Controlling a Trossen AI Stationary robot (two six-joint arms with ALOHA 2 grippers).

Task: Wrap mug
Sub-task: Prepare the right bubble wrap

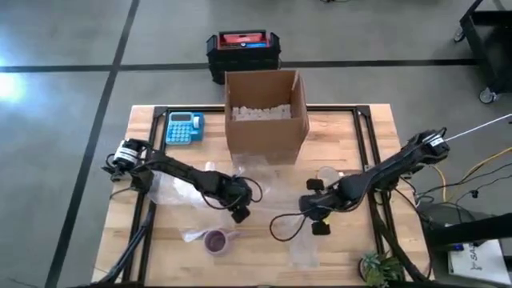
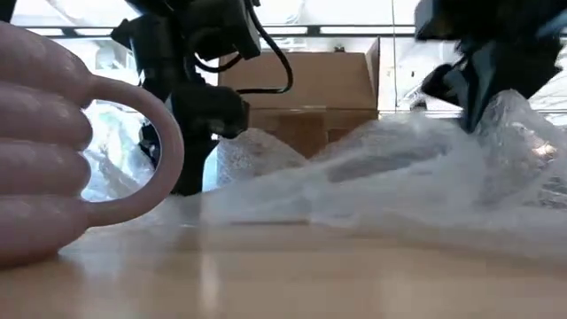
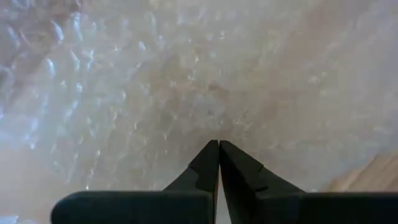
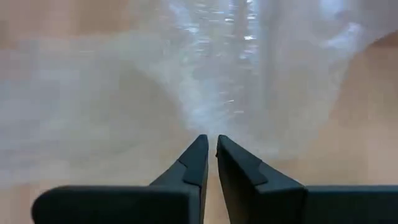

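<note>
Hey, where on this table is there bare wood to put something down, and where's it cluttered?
Bare wood shows at the wooden table's far right corner, right of the brown cardboard box, and along the near edge left of the pink mug. The middle is crowded: clear bubble wrap, left gripper, right gripper. A blue calculator takes the far left.

Mug (image 1: pixel 215 240): pale pink outside, dark purple inside. Bubble wrap (image 1: pixel 308 240): clear, whitish, w/ dotted bubble pattern. Table (image 1: pixel 352 248): light wood grain, black frame lines. Box (image 1: pixel 266 132) at 12 o'clock: plain brown cardboard, white fill inside. Calculator (image 1: pixel 184 128) at 10 o'clock: light blue. Bin (image 1: pixel 243 50) beyond table: black w/ red-blue top. Arms & grippers: black.
</note>
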